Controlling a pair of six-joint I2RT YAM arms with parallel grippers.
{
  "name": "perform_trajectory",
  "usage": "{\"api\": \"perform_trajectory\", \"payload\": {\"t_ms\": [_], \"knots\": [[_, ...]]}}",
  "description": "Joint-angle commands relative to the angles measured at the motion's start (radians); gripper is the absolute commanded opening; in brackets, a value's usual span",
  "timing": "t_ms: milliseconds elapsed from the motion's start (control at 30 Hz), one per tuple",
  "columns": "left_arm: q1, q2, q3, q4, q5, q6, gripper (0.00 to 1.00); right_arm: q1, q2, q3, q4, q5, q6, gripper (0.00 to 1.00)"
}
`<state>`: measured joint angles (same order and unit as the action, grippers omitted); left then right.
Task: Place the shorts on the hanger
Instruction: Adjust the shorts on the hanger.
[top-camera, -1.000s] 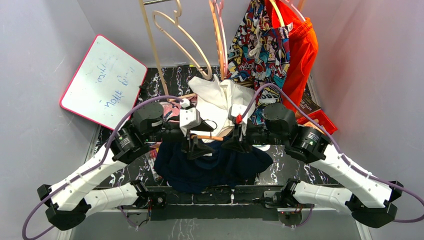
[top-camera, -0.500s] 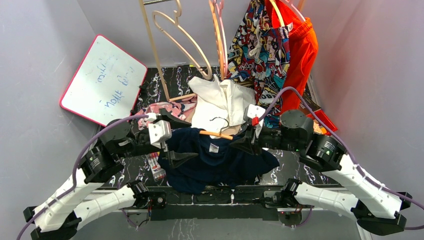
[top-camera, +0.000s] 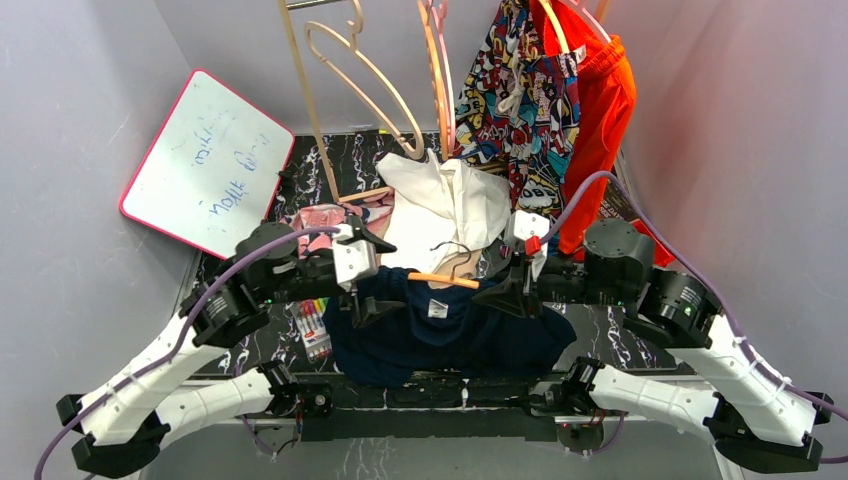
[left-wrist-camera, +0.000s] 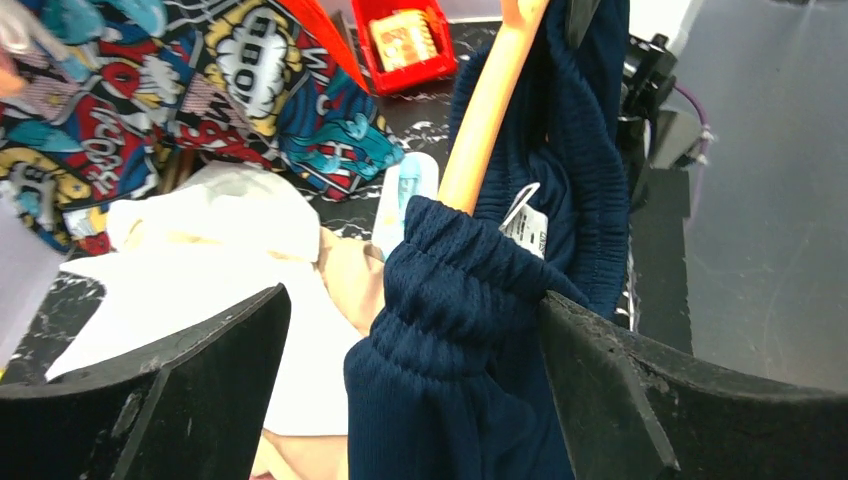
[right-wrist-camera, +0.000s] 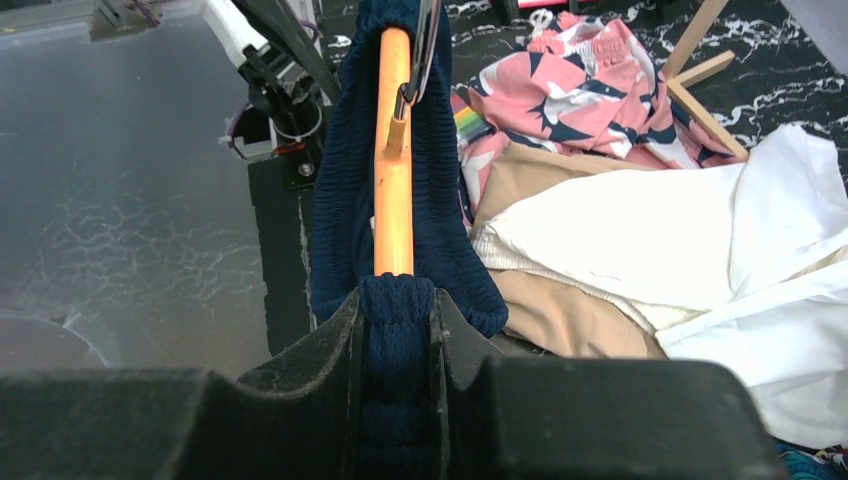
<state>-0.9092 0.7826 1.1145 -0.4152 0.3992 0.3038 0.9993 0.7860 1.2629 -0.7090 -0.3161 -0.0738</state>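
Observation:
The navy shorts (top-camera: 440, 338) hang bunched over the orange hanger (top-camera: 441, 280), held above the table between both arms. My right gripper (top-camera: 516, 290) is shut on the shorts' waistband (right-wrist-camera: 397, 330) where it wraps the hanger's end (right-wrist-camera: 393, 180). My left gripper (top-camera: 364, 283) is open at the other end. In the left wrist view its fingers (left-wrist-camera: 170, 390) stand wide apart, with the gathered waistband (left-wrist-camera: 460, 300) and the hanger's bar (left-wrist-camera: 490, 100) between them. The cloth leans against the right finger only. The hanger's dark hook (top-camera: 452, 246) points to the back.
White and tan clothes (top-camera: 440, 205) and a pink patterned garment (right-wrist-camera: 590, 80) lie behind the hanger. Pale hangers (top-camera: 350, 70), comic-print shorts (top-camera: 510, 90) and orange shorts (top-camera: 600, 100) hang at the back. A whiteboard (top-camera: 205, 160) leans at left; a red box (left-wrist-camera: 405, 40) and markers (top-camera: 312, 328) lie nearby.
My left gripper opened, pulled back left off the waistband, then came partway back. My right gripper carried the hanger and shorts rightward, still shut on them.

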Motion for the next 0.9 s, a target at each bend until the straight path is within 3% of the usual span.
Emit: {"api": "perform_trajectory", "payload": {"t_ms": [0, 100, 300, 367, 467, 533, 700, 867], "knots": [[0.000, 0.071, 0.061, -0.037, 0.131, 0.033, 0.87, -0.001, -0.031, 0.085, 0.094, -0.048, 0.014, 0.00], [0.000, 0.104, 0.077, -0.025, 0.186, 0.026, 0.65, -0.001, -0.030, 0.079, 0.098, -0.053, 0.014, 0.00], [0.001, 0.122, 0.088, -0.024, 0.208, 0.035, 0.00, -0.001, -0.020, 0.077, 0.093, -0.047, 0.013, 0.00], [0.001, 0.110, 0.081, -0.012, 0.183, 0.030, 0.00, -0.001, -0.021, 0.081, 0.087, -0.020, 0.020, 0.01], [0.001, 0.077, 0.055, 0.030, 0.142, 0.012, 0.00, -0.001, -0.027, 0.098, 0.078, 0.012, 0.031, 0.42], [0.000, 0.056, 0.036, 0.060, 0.135, 0.004, 0.00, -0.001, -0.027, 0.115, 0.079, 0.031, 0.031, 0.54], [0.000, 0.057, 0.038, 0.075, 0.127, -0.011, 0.00, -0.002, -0.007, 0.159, 0.111, 0.036, 0.028, 0.64], [0.001, 0.072, 0.052, 0.078, 0.139, -0.017, 0.00, -0.002, 0.042, 0.176, 0.165, 0.074, 0.057, 0.66]]}}
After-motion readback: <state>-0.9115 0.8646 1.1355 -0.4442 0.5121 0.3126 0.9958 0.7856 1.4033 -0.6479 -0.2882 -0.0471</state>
